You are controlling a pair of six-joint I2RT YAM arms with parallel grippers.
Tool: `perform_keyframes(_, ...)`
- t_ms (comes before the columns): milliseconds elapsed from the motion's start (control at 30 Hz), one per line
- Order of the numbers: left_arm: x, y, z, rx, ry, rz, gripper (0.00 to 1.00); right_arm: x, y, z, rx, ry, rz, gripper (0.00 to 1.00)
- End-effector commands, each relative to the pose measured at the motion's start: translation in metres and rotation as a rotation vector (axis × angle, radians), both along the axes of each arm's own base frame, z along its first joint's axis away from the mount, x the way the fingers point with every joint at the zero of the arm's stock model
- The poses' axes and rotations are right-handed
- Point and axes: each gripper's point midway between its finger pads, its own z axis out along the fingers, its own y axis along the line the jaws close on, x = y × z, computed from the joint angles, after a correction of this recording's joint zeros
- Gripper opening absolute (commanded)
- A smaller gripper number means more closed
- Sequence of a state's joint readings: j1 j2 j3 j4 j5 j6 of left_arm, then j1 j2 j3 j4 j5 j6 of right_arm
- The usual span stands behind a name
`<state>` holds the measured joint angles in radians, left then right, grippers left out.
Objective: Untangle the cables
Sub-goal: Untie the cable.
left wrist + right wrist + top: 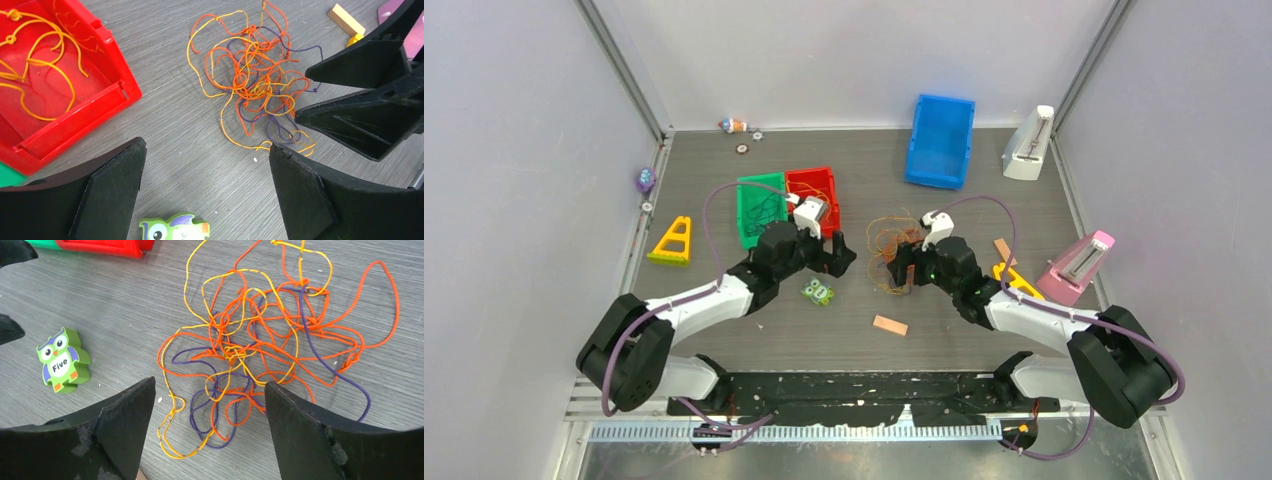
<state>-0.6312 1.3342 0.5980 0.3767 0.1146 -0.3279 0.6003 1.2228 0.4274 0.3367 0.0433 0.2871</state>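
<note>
The cables [886, 243] are thin orange, yellow and dark purple strands, knotted into one loose heap [255, 85] on the grey table between the two arms. My right gripper [210, 385] is open just above the heap's near edge. Loops of cable [235, 405] lie flat on the table between its fingers, and nothing is held. My left gripper [207, 145] is open over bare table to the left of the heap, its right finger [300, 190] beside the outermost strands. More yellow-orange strands [40, 65] lie in the red bin [75, 130].
A green owl piece [818, 291] lies under the left gripper. Red bin [809, 177] and green bin [759, 210] stand behind the left arm, a blue bin [941, 140] at the back. A wooden block [890, 325], a yellow frame [674, 242] and two metronomes [1079, 265] stand around.
</note>
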Motion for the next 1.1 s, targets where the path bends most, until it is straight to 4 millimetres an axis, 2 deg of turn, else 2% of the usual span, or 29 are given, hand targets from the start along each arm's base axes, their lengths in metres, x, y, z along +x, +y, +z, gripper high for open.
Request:
perform_keyframes(0,0.006,-0.015,0.033,-0.043,-0.125,-0.044,0.93,0.016,-0.004,0.026,0.012,-0.096,-0.050,0.82)
perform_keyframes(167,0.000,-0.034,0.026,0.009,-0.146,-0.097,0.92,0.023,-0.006,0.022,-0.021,-0.067,-0.081,0.80)
perform_keyframes(267,-0.003,-0.048,0.020,0.054,-0.139,-0.142,0.89,0.023,-0.004,0.008,-0.056,-0.013,-0.071,0.74)
perform_keyframes(300,-0.002,-0.052,0.018,0.063,-0.129,-0.147,0.88,0.027,-0.002,0.011,-0.058,-0.012,-0.074,0.72)
perform_keyframes(333,-0.001,-0.054,0.014,0.073,-0.112,-0.150,0.88,0.026,-0.004,0.002,-0.082,0.017,-0.078,0.70)
perform_keyframes(367,0.000,-0.056,0.011,0.082,-0.092,-0.155,0.87,0.029,-0.004,0.003,-0.089,0.018,-0.090,0.69)
perform_keyframes(467,0.005,-0.062,-0.007,0.134,-0.015,-0.162,0.86,0.034,-0.021,-0.007,-0.152,0.053,-0.187,0.69)
perform_keyframes(600,0.009,-0.068,-0.023,0.168,0.070,-0.163,0.85,0.040,-0.045,-0.007,-0.203,0.055,-0.331,0.75)
perform_keyframes(733,0.006,-0.079,-0.034,0.183,0.138,-0.213,0.84,0.041,-0.052,-0.006,-0.193,0.054,-0.368,0.73)
perform_keyframes(867,0.006,-0.081,-0.045,0.229,0.188,-0.233,0.74,0.043,-0.054,-0.006,-0.193,0.055,-0.382,0.64)
perform_keyframes(967,0.007,-0.081,-0.045,0.240,0.193,-0.236,0.68,0.045,-0.055,-0.009,-0.192,0.069,-0.384,0.58)
perform_keyframes(1067,0.006,-0.084,-0.047,0.231,0.197,-0.250,0.66,0.048,-0.050,-0.011,-0.193,0.074,-0.357,0.60)
